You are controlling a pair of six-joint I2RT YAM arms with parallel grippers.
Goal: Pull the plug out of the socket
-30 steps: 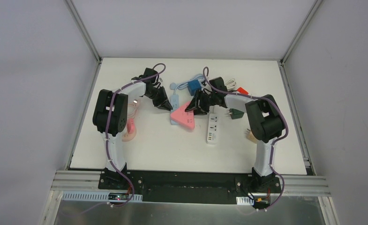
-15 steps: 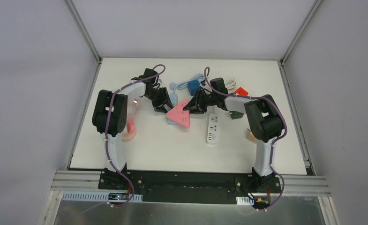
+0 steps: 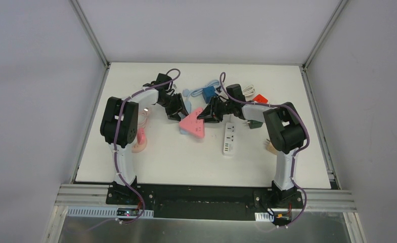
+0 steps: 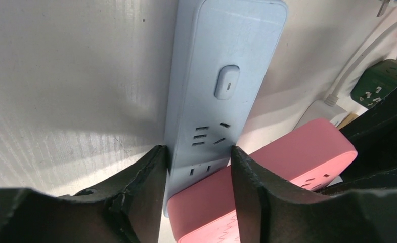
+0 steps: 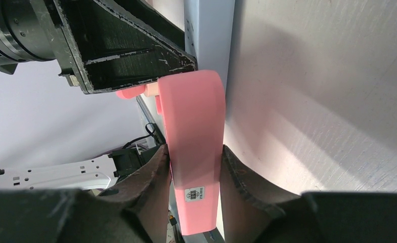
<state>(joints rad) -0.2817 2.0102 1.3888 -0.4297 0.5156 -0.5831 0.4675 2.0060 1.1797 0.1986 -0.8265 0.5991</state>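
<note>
1. The pink wedge-shaped plastic plug (image 3: pixel 192 125) is seen at mid-table. It is seated on the end of the pale blue plastic power strip (image 4: pixel 221 76) that lies nearer the arm bases. The strip lies flat on the white table top (image 3: pixel 161 157), and the plug's pins are hidden.
2. The plug is clamped across its narrow body by the right gripper (image 5: pixel 193 152), a finger being pressed to each side.
3. The left gripper (image 4: pixel 196 154) is set astride the power strip with its jaws parted, one finger lying close along each long edge. A firm clamp cannot be made out.
4. The step in hand is judged to be bracing before the pull. The plug is gripped, the socket is not clearly pinned, and no gap is shown between the two.
5. For the next move, the left jaws are judged to need closing on the strip. The plug would then be drawn straight out, away from the strip, without twisting.
6. If the strip is left unheld, it is likely to be dragged along with the plug.
</note>
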